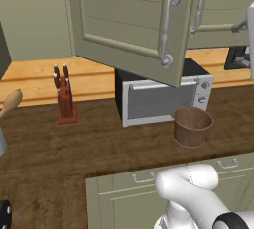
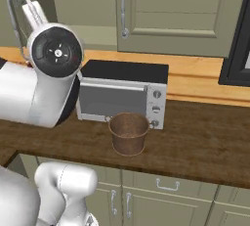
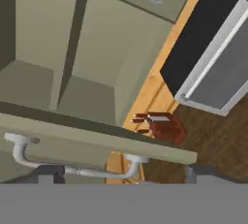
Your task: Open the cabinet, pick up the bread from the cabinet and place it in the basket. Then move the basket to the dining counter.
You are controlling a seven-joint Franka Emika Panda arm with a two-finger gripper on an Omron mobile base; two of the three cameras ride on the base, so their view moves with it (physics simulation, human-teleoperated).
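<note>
On the dark wood counter [image 1: 74,148], just in front of the toaster oven [image 1: 163,96], the brown basket [image 1: 192,126] is seen standing upright, and nothing can be seen inside it. Above them the green cabinet [image 1: 129,20] is hung on the wall, and one door is swung out with its long grey handle [image 1: 167,27] facing the room. In the hand view this door's edge is seen close by, and the gripper [image 3: 118,175] is held by its handle with the two fingers spread wide apart, clamped on nothing. A knife block [image 1: 64,99] is stood to the left.
</note>
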